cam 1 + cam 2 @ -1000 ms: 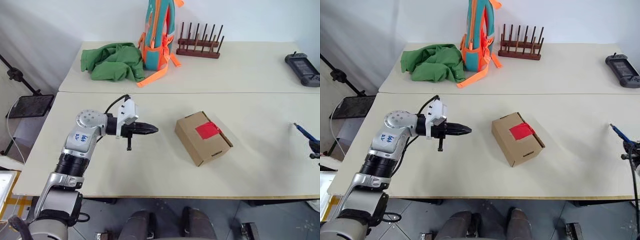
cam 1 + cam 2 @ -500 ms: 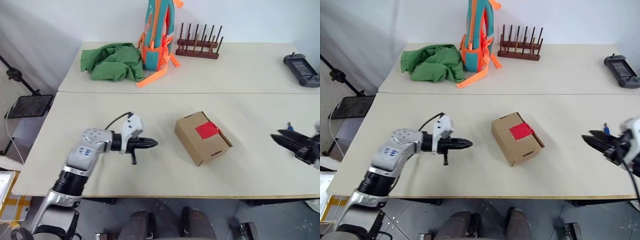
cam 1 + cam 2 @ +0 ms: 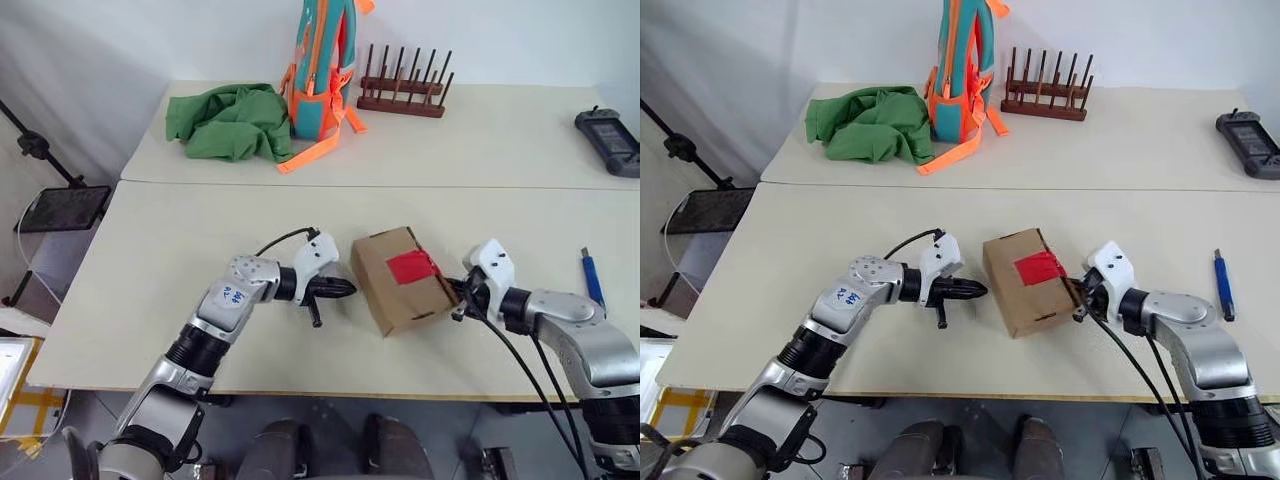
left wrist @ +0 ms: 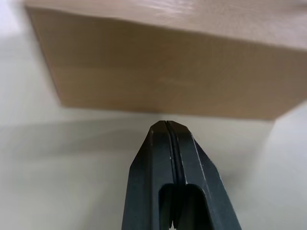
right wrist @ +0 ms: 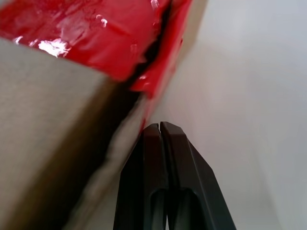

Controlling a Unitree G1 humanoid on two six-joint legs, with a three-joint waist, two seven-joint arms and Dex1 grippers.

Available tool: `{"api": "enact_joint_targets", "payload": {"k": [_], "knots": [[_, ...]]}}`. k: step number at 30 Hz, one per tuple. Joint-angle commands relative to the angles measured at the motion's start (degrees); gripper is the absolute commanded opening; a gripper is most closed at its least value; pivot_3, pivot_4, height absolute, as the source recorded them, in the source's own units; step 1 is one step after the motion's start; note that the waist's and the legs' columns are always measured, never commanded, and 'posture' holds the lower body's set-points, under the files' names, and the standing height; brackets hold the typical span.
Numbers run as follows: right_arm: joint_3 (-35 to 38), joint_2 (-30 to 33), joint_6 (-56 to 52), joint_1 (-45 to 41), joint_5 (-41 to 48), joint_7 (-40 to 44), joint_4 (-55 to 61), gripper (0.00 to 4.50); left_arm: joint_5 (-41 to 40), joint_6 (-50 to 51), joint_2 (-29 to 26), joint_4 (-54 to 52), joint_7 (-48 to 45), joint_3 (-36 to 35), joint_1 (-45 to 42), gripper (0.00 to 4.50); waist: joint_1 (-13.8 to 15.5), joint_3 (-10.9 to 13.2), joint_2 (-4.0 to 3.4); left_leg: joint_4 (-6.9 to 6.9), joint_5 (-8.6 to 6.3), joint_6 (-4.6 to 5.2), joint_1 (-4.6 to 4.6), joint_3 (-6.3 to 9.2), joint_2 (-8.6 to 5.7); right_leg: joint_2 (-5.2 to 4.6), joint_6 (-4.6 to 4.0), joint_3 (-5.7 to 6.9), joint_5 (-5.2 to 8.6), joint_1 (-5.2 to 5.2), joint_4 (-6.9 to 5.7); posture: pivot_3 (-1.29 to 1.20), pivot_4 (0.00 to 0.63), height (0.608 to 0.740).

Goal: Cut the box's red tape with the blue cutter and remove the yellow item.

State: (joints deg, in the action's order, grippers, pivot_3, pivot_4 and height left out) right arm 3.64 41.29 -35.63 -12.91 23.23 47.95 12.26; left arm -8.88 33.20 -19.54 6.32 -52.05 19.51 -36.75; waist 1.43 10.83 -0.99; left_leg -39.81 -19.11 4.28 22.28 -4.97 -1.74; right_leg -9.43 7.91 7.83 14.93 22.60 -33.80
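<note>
**Both my claws clenched at the box's sides**

The table (image 3: 150, 300) carries the box (image 3: 385, 290) near its front edge. My left gripper (image 3: 345, 289), clenched and empty, points at the box's left side, just short of it. My right gripper (image 3: 460, 293), clenched and empty too, sits against the box's right edge beside the red tape (image 3: 412, 266). The blue cutter (image 3: 592, 278) lies well off to my right.

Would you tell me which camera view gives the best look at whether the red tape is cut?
The right wrist view: the red tape is close up, with a dark split running through it at the box edge. The eye views show it as a small red patch on the lid.
</note>
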Motion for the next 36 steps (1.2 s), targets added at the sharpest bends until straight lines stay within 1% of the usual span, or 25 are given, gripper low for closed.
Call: {"api": "enact_joint_targets", "payload": {"k": [1, 5, 8, 11, 15, 16, 19, 23, 25, 27, 29, 31, 34, 36], "knots": [[-0.9, 0.1, -4.1, 0.4, 2.6, -0.2, 6.7, 0.05, -0.5, 0.5, -1.3, -3.6, -1.9, 0.8, 1.2, 0.00, -0.1, 0.0, 0.00, -0.01, 0.00, -0.01, -0.01, 0.00, 0.01, 0.00, 0.00, -0.01, 0.00, 0.00, -0.01, 0.00, 0.150, 0.740], [-1.9, -0.4, -6.7, 1.5, 2.9, -1.2, 9.8, 0.05, -2.0, 3.6, -3.4, -8.2, -2.9, -0.1, 3.0, 0.00, -0.1, 0.0, 0.00, -0.01, -0.03, -0.03, -0.01, 0.00, 0.01, -0.03, 0.00, -0.09, 0.00, 0.00, 0.00, 0.00, 0.150, 0.740], [-2.9, -2.4, -9.2, 3.1, 3.6, -3.3, 12.7, 0.05, -3.6, 7.0, -7.8, -14.6, -4.4, -1.4, 5.9, 0.00, -0.1, 0.0, 0.00, 0.03, -0.05, -0.06, -0.01, 0.02, 0.02, -0.03, 0.00, -0.17, 0.00, 0.02, 0.01, 0.00, 0.150, 0.740], [-3.5, -3.1, -12.2, 4.4, 4.5, -4.7, 15.2, 0.05, -4.5, 9.3, -10.3, -17.6, -4.1, -2.4, 7.2, 0.00, -0.1, 0.0, 0.00, 0.09, -0.06, -0.08, -0.01, 0.02, 0.03, -0.03, -0.01, -0.21, 0.00, 0.05, 0.03, 0.00, 0.150, 0.740], [-2.3, -3.5, -16.3, 5.5, 6.7, -6.7, 18.0, 0.05, -4.6, 9.8, -12.4, -18.7, -4.1, -2.5, 7.9, 0.00, 0.1, 0.0, 0.00, 0.07, -0.11, -0.16, 0.00, 0.02, 0.01, -0.07, -0.01, -0.22, 0.00, 0.04, 0.02, 0.00, 0.150, 0.740], [-2.3, -3.3, -16.6, 5.8, 6.8, -6.9, 18.4, 0.05, -4.6, 9.6, -12.7, -18.5, -4.1, -2.5, 8.0, 0.00, 0.1, 0.0, 0.00, 0.07, -0.21, -0.33, 0.00, 0.03, 0.01, -0.07, -0.01, -0.23, 0.00, 0.04, 0.03, 0.00, 0.150, 0.740], [-1.7, -3.0, -15.3, 6.6, 6.2, -7.5, 18.4, 0.05, -5.0, 9.5, -13.5, -18.3, -4.4, -2.7, 7.9, 0.00, 0.0, 0.0, 0.00, 0.08, -0.22, -0.35, 0.00, 0.03, 0.01, -0.05, -0.01, -0.22, 0.00, 0.04, 0.03, 0.00, 0.150, 0.740], [2.1, -2.2, -15.9, 6.9, 8.0, -7.5, 18.4, 0.05, -5.9, 9.7, -16.5, -17.8, -6.4, -3.8, 6.6, 0.00, 0.0, 0.0, 0.00, 0.10, -0.09, -0.11, 0.00, -0.02, 0.01, -0.01, -0.01, -0.14, 0.00, 0.06, 0.03, 0.00, 0.150, 0.740], [11.0, -0.3, -22.6, 7.9, 16.7, -5.6, 20.1, 0.44, -9.4, 11.2, -21.0, -17.0, -12.0, -6.9, 3.2, 0.00, 0.1, 0.1, 0.05, 0.10, -0.09, -0.10, -0.01, -0.05, 0.02, -0.01, -0.01, -0.13, 0.00, 0.08, 0.01, 0.00, 0.150, 0.740], [17.0, 1.3, -26.7, 7.9, 21.5, -5.9, 20.5, 0.96, -13.6, 10.7, -22.3, -16.7, -15.8, -10.1, 0.2, 0.00, 0.2, 0.1, 0.10, 0.08, -0.06, -0.06, 0.11, -0.01, 0.03, -0.03, -0.01, -0.17, 0.00, 0.18, 0.01, 0.00, 0.150, 0.740], [20.4, 2.2, -32.0, 6.4, 26.5, -7.5, 19.8, 1.66, -16.6, 9.6, -20.1, -16.3, -15.9, -12.3, -1.8, 0.00, 0.2, 0.1, 0.11, 0.08, -0.07, -0.04, 0.11, 0.01, 0.02, -0.09, -0.02, -0.21, 0.00, 0.14, 0.05, 0.00, 0.150, 0.740], [21.1, 3.5, -36.4, 4.9, 30.2, -8.0, 19.2, 2.30, -17.7, 8.4, -15.6, -15.0, -13.2, -13.7, -3.7, 0.00, 0.2, 0.1, 0.08, 0.08, -0.14, -0.01, 0.01, 0.05, 0.02, -0.13, -0.02, -0.24, 0.00, 0.00, 0.15, 0.00, 0.150, 0.740], [21.4, 1.1, -39.0, -0.3, 33.2, -12.7, 16.8, 3.30, -14.3, 4.1, -11.7, -13.2, -11.4, -10.6, -4.2, 0.00, 0.0, 0.1, 0.14, 0.09, -0.17, 0.01, 0.02, 0.04, 0.03, -0.12, -0.02, -0.25, -0.01, 0.00, 0.16, 0.00, 0.150, 0.740], [19.9, -0.6, -39.9, -3.4, 33.6, -15.5, 15.3, 4.02, -12.2, 2.0, -9.8, -11.7, -10.2, -8.5, -4.3, 0.00, -0.2, 0.1, 0.15, 0.12, -0.16, 0.02, 0.02, -0.08, 0.03, -0.02, -0.02, -0.21, -0.01, 0.04, 0.14, 0.00, 0.150, 0.740]]}}
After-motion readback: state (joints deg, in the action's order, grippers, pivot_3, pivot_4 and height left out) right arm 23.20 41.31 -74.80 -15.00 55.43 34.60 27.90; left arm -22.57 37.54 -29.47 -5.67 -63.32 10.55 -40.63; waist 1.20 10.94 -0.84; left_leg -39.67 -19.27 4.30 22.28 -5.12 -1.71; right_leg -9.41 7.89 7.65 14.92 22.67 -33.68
